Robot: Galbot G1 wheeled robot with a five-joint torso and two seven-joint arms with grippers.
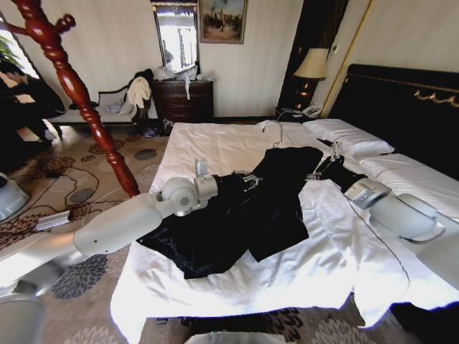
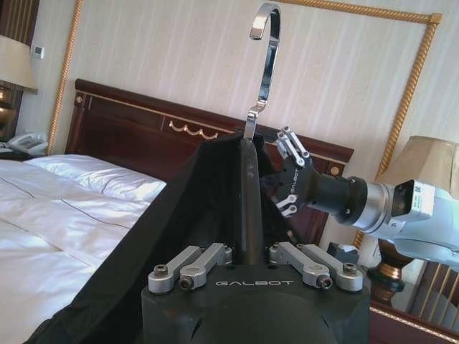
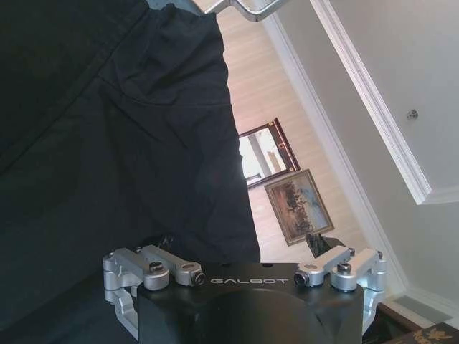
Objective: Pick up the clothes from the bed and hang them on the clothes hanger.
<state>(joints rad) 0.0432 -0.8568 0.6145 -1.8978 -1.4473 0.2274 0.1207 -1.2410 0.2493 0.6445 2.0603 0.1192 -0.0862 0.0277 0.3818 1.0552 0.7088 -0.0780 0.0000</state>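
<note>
The limp black fabric garment [image 1: 251, 208] lies on the white-sheeted bed [image 1: 215, 147], long axis toward one o'clock, silver hook [image 1: 272, 129] leading. The left gripper [image 2: 247, 261] clamps the black hanger [image 2: 249, 179]; the right gripper [image 1: 331, 163] is open beside the cloth.

clothes [image 1: 251, 208] on bed [image 1: 237, 147], between left gripper [image 1: 247, 179] and right gripper [image 1: 324, 170]; hanger hook [image 2: 264, 57] above left jaws.

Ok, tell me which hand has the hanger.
The left hand: the hanger has a black stem that rises from between its fingers to the silver hook. The right hand is open beside the clothes.
</note>
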